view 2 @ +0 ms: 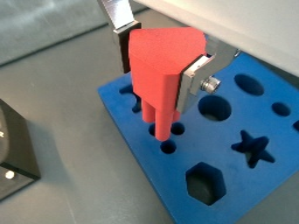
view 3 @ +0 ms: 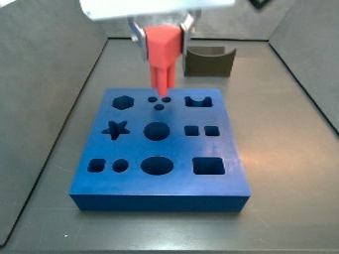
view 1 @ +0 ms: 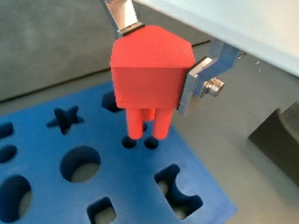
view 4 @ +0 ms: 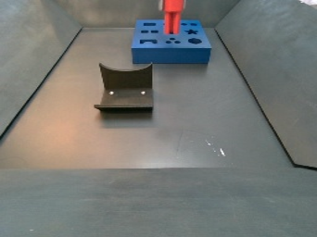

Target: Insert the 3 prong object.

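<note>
Three smooth plastic prongs of 3 prong object, clenched in end effector, still above blue block holes.

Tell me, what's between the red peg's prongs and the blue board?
Nothing: held by the end effector, the red plastic three-prong peg has its tips above three small holes in the blue foam board, in both wrist views.

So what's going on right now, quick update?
Gripper shut on the 3 prong object, above the blue board. Prongs above the three small holes. Nothing in the way.
</note>
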